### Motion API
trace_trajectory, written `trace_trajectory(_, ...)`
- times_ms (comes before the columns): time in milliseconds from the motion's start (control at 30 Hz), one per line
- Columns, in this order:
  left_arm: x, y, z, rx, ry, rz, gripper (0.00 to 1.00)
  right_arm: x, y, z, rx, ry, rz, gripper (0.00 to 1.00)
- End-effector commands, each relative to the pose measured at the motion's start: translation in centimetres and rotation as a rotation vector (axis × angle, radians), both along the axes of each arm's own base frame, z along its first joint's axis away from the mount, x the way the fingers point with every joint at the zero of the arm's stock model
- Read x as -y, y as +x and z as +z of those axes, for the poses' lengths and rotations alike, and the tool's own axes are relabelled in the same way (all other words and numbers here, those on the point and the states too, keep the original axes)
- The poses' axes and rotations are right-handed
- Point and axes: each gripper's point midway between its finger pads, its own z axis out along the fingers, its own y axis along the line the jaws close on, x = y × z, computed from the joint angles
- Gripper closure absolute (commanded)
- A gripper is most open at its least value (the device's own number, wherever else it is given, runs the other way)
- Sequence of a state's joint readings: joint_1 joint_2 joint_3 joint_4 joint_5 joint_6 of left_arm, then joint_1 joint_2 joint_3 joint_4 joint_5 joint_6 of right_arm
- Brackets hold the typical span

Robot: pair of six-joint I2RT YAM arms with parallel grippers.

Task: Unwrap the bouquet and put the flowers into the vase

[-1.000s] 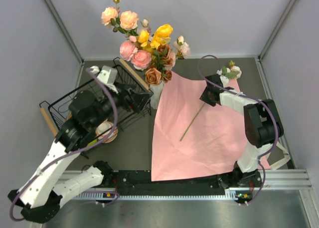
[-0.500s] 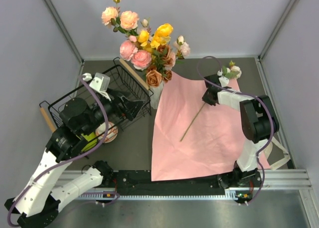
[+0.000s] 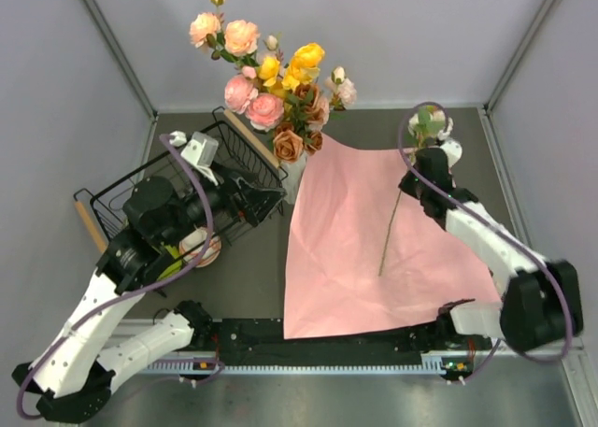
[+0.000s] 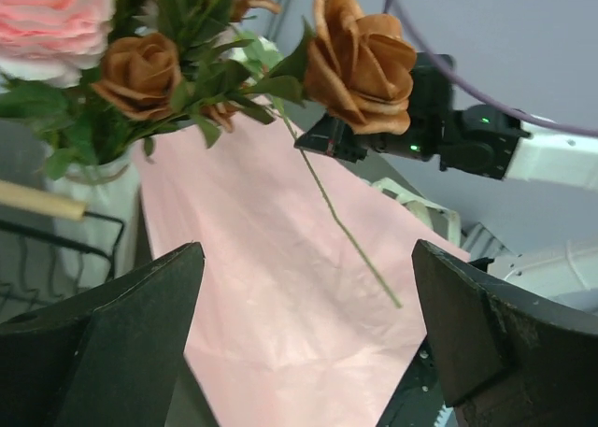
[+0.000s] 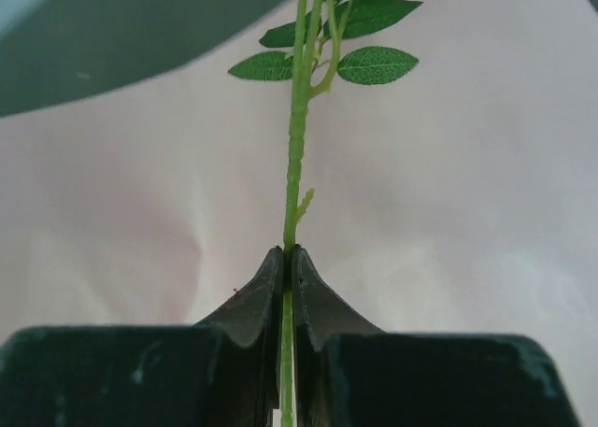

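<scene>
Most of the flowers (image 3: 273, 91) stand in the white ribbed vase (image 3: 292, 177) at the back of the table; the left wrist view shows the vase (image 4: 92, 203) under brown roses (image 4: 364, 58). The bouquet's pink paper (image 3: 360, 249) lies unfolded and flat to the right of the vase. My right gripper (image 3: 409, 188) is shut on the green stem (image 5: 295, 156) of one cream flower (image 3: 432, 123), held above the paper's far right corner. My left gripper (image 3: 268, 195) is open and holds nothing, just left of the vase.
A black wire basket (image 3: 120, 195) with wooden handles sits under my left arm, a round pink-and-white thing (image 3: 199, 246) at its near edge. A cream ribbon (image 3: 525, 301) lies at the paper's near right corner. Grey walls close in the back and sides.
My right gripper has closed on the single flower's stem and lifted it, and the stem has swung to point towards me. The right arm's elbow has swung out to the right and towards the front. The left arm has shifted slightly.
</scene>
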State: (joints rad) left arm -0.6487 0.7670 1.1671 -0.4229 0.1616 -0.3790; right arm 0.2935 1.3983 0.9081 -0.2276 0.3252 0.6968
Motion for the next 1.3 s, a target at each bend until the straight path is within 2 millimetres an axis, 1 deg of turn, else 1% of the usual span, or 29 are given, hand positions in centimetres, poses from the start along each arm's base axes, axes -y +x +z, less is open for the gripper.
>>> trace_trajectory(0, 3.8, -0.5, 0.5, -0.026, -0.107, -0.185, 0.01, -1.3, -2.7, 7.4, 0.298, 0.083, 0.173, 1.0)
trace_trajectory(33, 4.5, -0.6, 0.4, -0.035, -0.124, -0.221, 0.01, -2.1, -4.3, 10.0, 0.388, 0.116, 0.242, 1.0)
trace_trajectory(67, 5.6, -0.4, 0.3, -0.046, -0.166, -0.259, 0.01, -2.2, -5.5, 10.0, 0.416, 0.127, 0.269, 1.0)
trace_trajectory(100, 6.5, -1.3, 0.4, -0.061, -0.182, -0.342, 0.01, -2.4, -6.5, 11.0, 0.462, 0.139, 0.3, 1.0)
trace_trajectory(133, 7.1, -1.6, 0.5, -0.066, -0.2, -0.387, 0.03, -2.6, -8.5, 13.1, 0.551, 0.153, 0.354, 1.0)
trace_trajectory(167, 8.2, -1.8, 0.4, -0.098, -0.223, -0.441, 0.05, -2.8, -9.6, 14.0, 0.588, 0.164, 0.385, 1.0)
trace_trajectory(200, 8.8, -2.2, 1.2, -0.072, -0.24, -0.485, 0.1, -3.3, -10.8, 14.8, 0.621, 0.179, 0.435, 1.0)
trace_trajectory(233, 9.8, -3.0, 1.3, -0.078, -0.239, -0.519, 0.12, -3.1, -12.7, 16.8, 0.702, 0.191, 0.456, 1.0)
trace_trajectory(267, 10.7, -2.8, 1.9, -0.052, -0.228, -0.526, 0.13, -3.2, -13.6, 17.5, 0.734, 0.2, 0.473, 1.0)
trace_trajectory(333, 12.5, -3.4, 2.2, -0.055, -0.214, -0.531, 0.13, -3.4, -15.5, 18.6, 0.775, 0.225, 0.511, 1.0)
trace_trajectory(367, 13.6, -3.2, 2.7, -0.054, -0.21, -0.535, 0.14, -3.2, -16.9, 20.0, 0.827, 0.234, 0.521, 1.0)
trace_trajectory(400, 14.3, -3.3, 3.0, -0.052, -0.209, -0.54, 0.14, -3.2, -17.6, 20.4, 0.842, 0.238, 0.535, 1.0)
trace_trajectory(433, 15.3, -3.8, 3.9, -0.037, -0.219, -0.539, 0.12, -3.5, -18.5, 21.0, 0.856, 0.242, 0.567, 1.0)
trace_trajectory(500, 17.1, -3.0, 3.3, -0.033, -0.195, -0.5, 0.1, -3.7, -20.1, 21.9, 0.904, 0.246, 0.61, 1.0)
trace_trajectory(533, 17.9, -3.4, 4.1, -0.02, -0.202, -0.496, 0.09, -3.7, -20.7, 22.2, 0.922, 0.247, 0.622, 1.0)
trace_trajectory(567, 18.8, -1.9, 3.4, -0.037, -0.193, -0.435, 0.09, -3.7, -21.1, 22.5, 0.935, 0.246, 0.632, 1.0)
trace_trajectory(600, 19.2, -1.4, 3.4, -0.045, -0.195, -0.415, 0.09, -4.0, -21.8, 22.8, 0.955, 0.249, 0.662, 1.0)
trace_trajectory(633, 19.5, -0.9, 4.5, -0.033, -0.211, -0.396, 0.09, -4.1, -22.3, 23.0, 0.961, 0.254, 0.679, 1.0)
trace_trajectory(667, 20.4, 0.2, 3.8, -0.041, -0.196, -0.369, 0.09, -4.3, -22.6, 23.1, 0.965, 0.255, 0.697, 1.0)
trace_trajectory(700, 20.8, 0.7, 3.8, -0.046, -0.191, -0.36, 0.09, -4.6, -23.1, 23.1, 0.966, 0.262, 0.723, 1.0)
trace_trajectory(733, 21.2, 0.8, 5.2, -0.041, -0.212, -0.364, 0.1, -4.7, -23.4, 23.4, 0.975, 0.266, 0.733, 1.0)
trace_trajectory(767, 22.5, 1.4, 3.9, -0.075, -0.183, -0.371, 0.11, -4.7, -23.6, 23.5, 0.976, 0.267, 0.739, 1.0)
trace_trajectory(833, 23.6, 1.2, 4.6, -0.099, -0.186, -0.414, 0.16, -4.7, -24.2, 24.0, 0.997, 0.268, 0.748, 1.0)
trace_trajectory(867, 24.7, 1.4, 3.3, -0.146, -0.169, -0.422, 0.19, -4.6, -24.3, 24.0, 0.997, 0.266, 0.75, 1.0)
trace_trajectory(900, 25.0, 1.3, 2.8, -0.171, -0.154, -0.435, 0.23, -4.6, -24.4, 24.2, 1.001, 0.264, 0.747, 1.0)
trace_trajectory(1033, 26.0, 1.1, 1.5, -0.222, -0.143, -0.428, 0.28, -4.5, -24.6, 24.4, 1.009, 0.248, 0.751, 1.0)
trace_trajectory(1200, 26.9, 0.2, 0.6, -0.235, -0.137, -0.454, 0.28, -4.5, -24.5, 24.2, 1.006, 0.236, 0.756, 1.0)
trace_trajectory(1233, 27.0, 0.3, 0.7, -0.227, -0.141, -0.457, 0.41, -4.6, -24.5, 24.2, 1.005, 0.234, 0.76, 1.0)
trace_trajectory(1267, 27.0, 0.3, 0.9, -0.217, -0.146, -0.454, 0.47, -4.6, -24.5, 24.1, 1.002, 0.233, 0.765, 1.0)
